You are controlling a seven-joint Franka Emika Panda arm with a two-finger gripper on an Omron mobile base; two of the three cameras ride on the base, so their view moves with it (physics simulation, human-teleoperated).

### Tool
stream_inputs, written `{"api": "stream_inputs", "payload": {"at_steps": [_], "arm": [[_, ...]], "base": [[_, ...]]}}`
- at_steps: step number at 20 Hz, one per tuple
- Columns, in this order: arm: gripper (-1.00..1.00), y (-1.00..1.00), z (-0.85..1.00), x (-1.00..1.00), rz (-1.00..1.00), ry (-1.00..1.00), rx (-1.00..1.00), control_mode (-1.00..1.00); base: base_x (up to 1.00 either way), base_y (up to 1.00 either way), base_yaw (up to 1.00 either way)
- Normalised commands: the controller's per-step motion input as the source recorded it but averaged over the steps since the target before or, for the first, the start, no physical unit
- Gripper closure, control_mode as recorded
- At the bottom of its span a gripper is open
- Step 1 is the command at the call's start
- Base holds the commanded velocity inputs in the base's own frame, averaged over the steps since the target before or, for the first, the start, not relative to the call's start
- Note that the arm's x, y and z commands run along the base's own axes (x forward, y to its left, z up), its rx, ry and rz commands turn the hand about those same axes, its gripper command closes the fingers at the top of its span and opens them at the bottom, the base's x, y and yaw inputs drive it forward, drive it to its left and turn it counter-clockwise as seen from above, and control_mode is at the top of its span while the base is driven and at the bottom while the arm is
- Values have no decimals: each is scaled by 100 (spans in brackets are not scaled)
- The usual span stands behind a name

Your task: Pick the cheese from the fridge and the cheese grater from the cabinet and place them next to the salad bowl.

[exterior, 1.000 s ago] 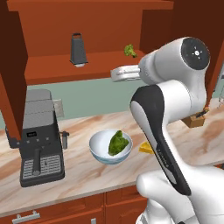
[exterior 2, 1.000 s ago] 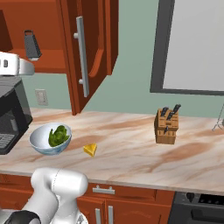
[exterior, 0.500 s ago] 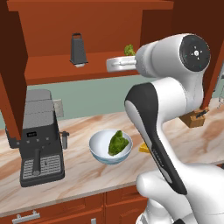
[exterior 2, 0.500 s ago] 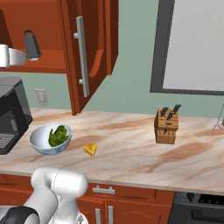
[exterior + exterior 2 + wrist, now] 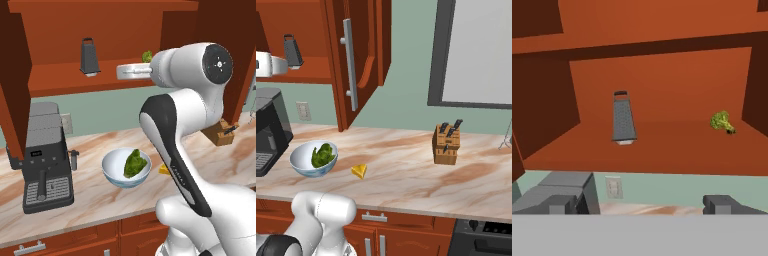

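On the cabinet [image 5: 100, 30] shelf the grater [image 5: 624, 119] stands upright; cheese [image 5: 359, 171] lies beside the bowl [image 5: 302, 162]. Gripper [image 5: 647, 205] spread, empty: reach forward, close.

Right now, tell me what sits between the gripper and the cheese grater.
Nothing: in the hand view, only open air lies between the gripper and the cheese grater; the green sprig stands off to the side.

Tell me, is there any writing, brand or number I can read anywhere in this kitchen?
None can be read.
Coffee machine: its small front panel shows tiny light marks, too blurred to read.
Cheese grater, salad bowl, knife block: no label or lettering visible.
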Motion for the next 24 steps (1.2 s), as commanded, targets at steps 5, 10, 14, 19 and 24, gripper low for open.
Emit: {"api": "stream_inputs", "payload": {"at_steps": [5,10,14,19,24], "arm": [[-100,23,2,17,1,0,0,-100],[-100,12,0,25,0,-1,-1,-100],[-100,0,0,39,0,0,-1,-100],[-100,4,0,37,1,-3,-3,-100],[-100,19,-1,36,4,-8,-2,-100]], "base": [[0,0,0],[0,0,0],[0,0,0],[0,0,0],[0,0,0]]}}
